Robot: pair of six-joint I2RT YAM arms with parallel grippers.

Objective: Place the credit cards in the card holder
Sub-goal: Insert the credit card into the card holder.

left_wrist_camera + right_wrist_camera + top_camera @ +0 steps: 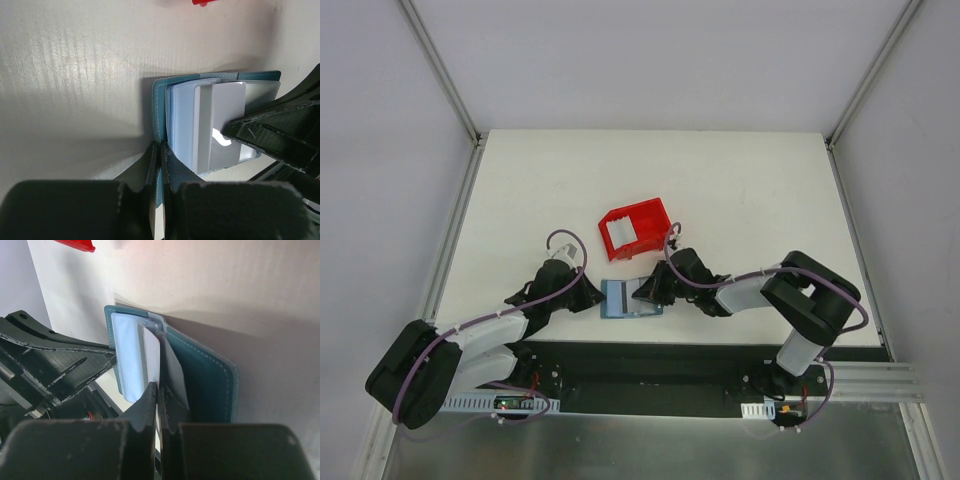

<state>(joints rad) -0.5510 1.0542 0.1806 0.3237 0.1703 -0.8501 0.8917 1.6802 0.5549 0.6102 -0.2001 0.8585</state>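
Note:
The teal card holder (630,299) lies open on the table between the two grippers, its lighter blue inside up. My left gripper (591,297) is shut on the holder's left edge; the left wrist view shows its jaws (161,147) pinching the teal rim (159,107). My right gripper (647,290) is shut on a white credit card (152,356), whose far end lies against the holder's pale pocket (127,352). The same card (227,117) shows in the left wrist view, held by the right fingers (270,137). More white cards (623,233) lie in the red bin.
The red plastic bin (638,226) stands just behind the card holder, close to the right wrist. The table's front edge and the black base plate (650,365) run right below the holder. White walls and metal frame rails enclose the table.

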